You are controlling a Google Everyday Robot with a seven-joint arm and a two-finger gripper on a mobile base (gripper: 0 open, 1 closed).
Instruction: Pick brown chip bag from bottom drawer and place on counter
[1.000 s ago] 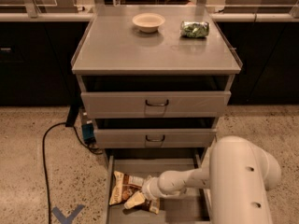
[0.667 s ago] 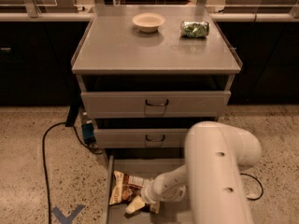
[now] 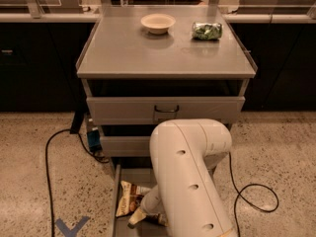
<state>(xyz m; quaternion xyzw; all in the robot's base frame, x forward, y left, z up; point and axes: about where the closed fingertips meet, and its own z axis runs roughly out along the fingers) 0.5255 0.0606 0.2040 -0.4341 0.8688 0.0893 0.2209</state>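
The brown chip bag (image 3: 129, 198) lies crumpled at the left side of the open bottom drawer (image 3: 115, 205), cream and dark brown, partly hidden by my arm. My gripper (image 3: 144, 216) is down in the drawer at the bag's lower right edge, touching or right next to it. My big white arm (image 3: 190, 177) covers most of the drawer. The counter (image 3: 148, 51) is the grey cabinet top above, and the bag is not on it.
A pale bowl (image 3: 157, 22) and a small green and silver can on its side sit at the back of the counter. Two shut drawer fronts (image 3: 165, 110) stand above. Black cables (image 3: 47, 167) run on the speckled floor at both sides, with a blue tape mark (image 3: 69, 227).
My arm has swung left and toward the camera and now hides much more of the drawer. The gripper stays at the bag, which has hardly moved.
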